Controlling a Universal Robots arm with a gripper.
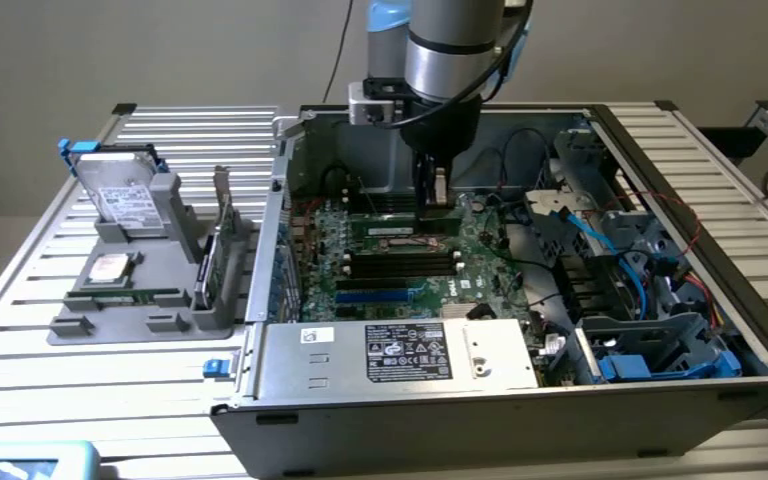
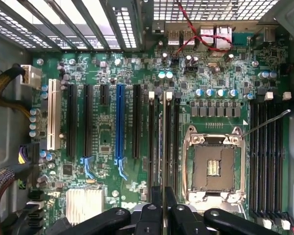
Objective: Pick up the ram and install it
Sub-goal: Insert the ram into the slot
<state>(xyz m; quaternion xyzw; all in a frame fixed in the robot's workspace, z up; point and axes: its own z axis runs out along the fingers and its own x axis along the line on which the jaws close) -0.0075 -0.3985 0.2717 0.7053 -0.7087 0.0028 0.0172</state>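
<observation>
The ram (image 2: 164,147) appears edge-on in the wrist view as a thin strip running along the memory slots (image 2: 152,142) beside the bare CPU socket (image 2: 213,166). My gripper (image 2: 163,198) is shut on its near end, one black finger (image 2: 156,200) on each side. In the exterior view the gripper (image 1: 435,195) reaches down into the open computer case (image 1: 491,400), and the ram (image 1: 398,229) lies as a green stick just under the fingers, low over the motherboard (image 1: 398,270). I cannot tell whether it sits in a slot or hovers just above.
Black and blue expansion slots (image 2: 120,122) lie beside the memory slots. Cable bundles (image 1: 584,240) and drive bays fill the case toward the exterior view's right. A grey fixture (image 1: 131,310) outside the case holds a hard drive (image 1: 124,195) and a green expansion card (image 1: 221,235).
</observation>
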